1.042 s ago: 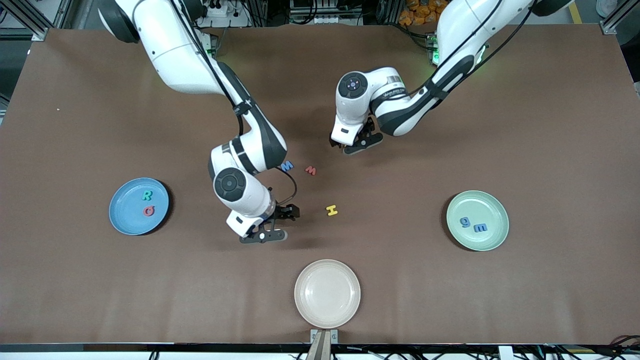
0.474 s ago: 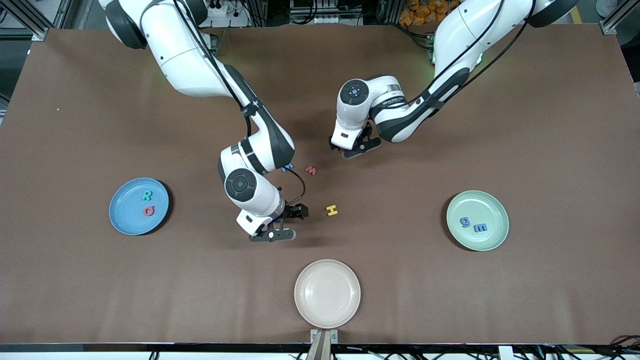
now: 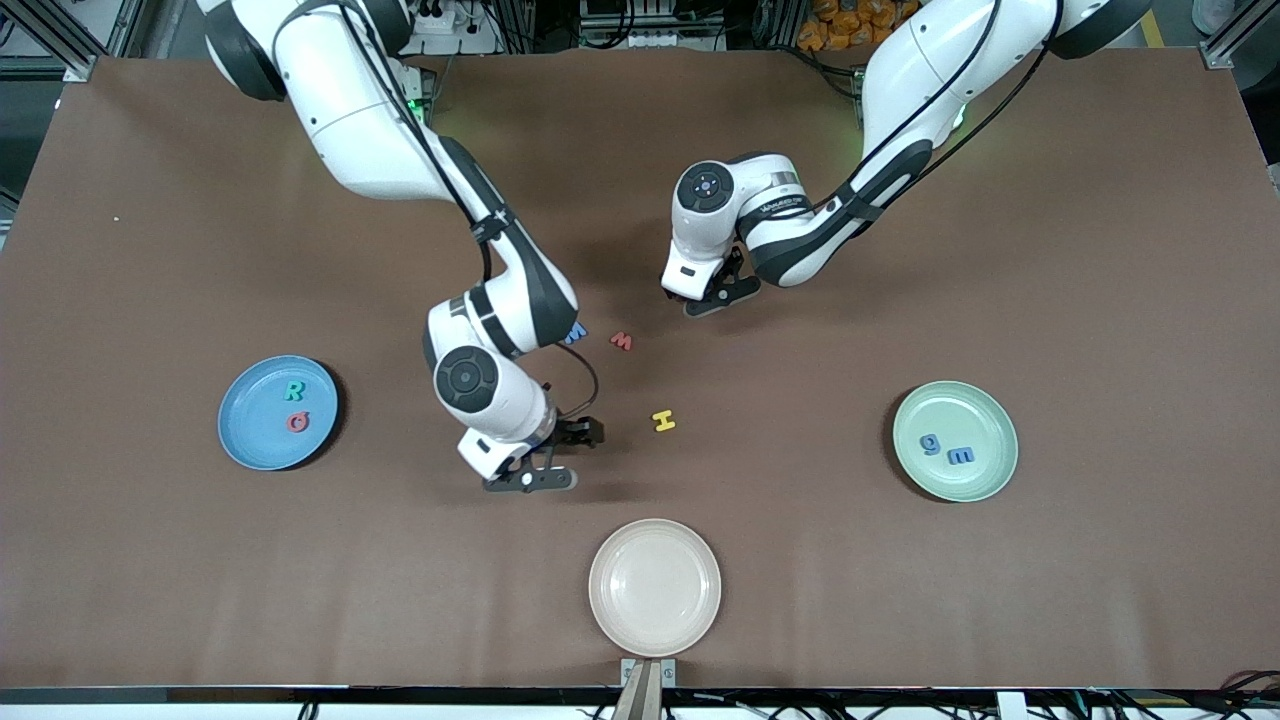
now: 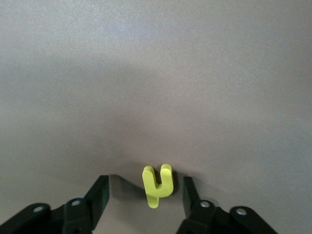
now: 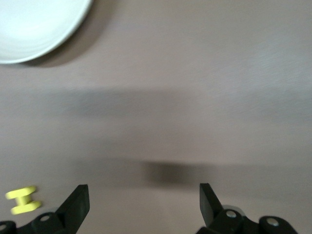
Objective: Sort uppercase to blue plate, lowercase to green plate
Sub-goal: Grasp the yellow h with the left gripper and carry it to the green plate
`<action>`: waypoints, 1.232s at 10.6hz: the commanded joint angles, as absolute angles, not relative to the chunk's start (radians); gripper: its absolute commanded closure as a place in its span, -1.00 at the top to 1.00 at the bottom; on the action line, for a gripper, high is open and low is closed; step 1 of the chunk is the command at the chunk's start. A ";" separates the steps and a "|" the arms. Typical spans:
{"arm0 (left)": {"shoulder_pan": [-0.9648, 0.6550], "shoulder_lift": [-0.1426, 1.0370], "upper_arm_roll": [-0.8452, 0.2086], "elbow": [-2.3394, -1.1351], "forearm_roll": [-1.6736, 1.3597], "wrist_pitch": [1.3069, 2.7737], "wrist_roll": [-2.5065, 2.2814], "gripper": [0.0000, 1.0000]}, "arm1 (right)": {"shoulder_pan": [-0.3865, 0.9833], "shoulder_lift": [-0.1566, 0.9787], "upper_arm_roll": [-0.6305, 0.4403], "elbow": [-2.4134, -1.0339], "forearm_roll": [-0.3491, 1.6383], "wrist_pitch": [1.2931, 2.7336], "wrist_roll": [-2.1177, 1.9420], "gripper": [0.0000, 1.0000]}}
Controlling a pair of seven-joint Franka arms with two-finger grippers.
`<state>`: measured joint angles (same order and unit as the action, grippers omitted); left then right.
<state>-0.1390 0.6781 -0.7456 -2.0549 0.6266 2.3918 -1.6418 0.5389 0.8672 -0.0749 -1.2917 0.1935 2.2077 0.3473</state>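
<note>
The blue plate (image 3: 240, 425) holds the green R (image 3: 294, 390) and red Q (image 3: 298, 422). The green plate (image 3: 985, 420) holds the blue g (image 3: 932, 445) and blue m (image 3: 961, 456). The yellow H (image 3: 664, 421), the red M (image 3: 622, 341) and the blue M (image 3: 575, 335), partly hidden by the right arm, lie mid-table. My left gripper (image 3: 712, 297) (image 4: 145, 189) is open low over the table, with the tiny hooked yellow letter (image 4: 158, 185) between its fingers, untouched. My right gripper (image 3: 552, 457) (image 5: 142, 195) is open and empty beside the H (image 5: 22, 200).
A cream plate (image 3: 654, 586) sits at the table edge nearest the front camera; its rim also shows in the right wrist view (image 5: 34, 24). The right arm's forearm hangs over the table beside the blue M.
My right gripper moved toward the yellow H, then drew back a little toward the right arm's end. My left gripper shifted slightly over the tiny yellow letter. No letter has moved.
</note>
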 commanded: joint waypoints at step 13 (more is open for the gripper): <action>-0.016 0.545 -0.730 -2.029 0.713 2.385 -1.427 -1.00 | 0.564 0.888 -0.037 -1.272 0.130 2.213 0.397 1.00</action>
<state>-0.0785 0.6149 -0.7218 -2.0123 0.7003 2.3947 -1.5155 0.5528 0.8718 -0.0546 -1.2924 0.1354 2.1916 0.3584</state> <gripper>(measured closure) 0.740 0.000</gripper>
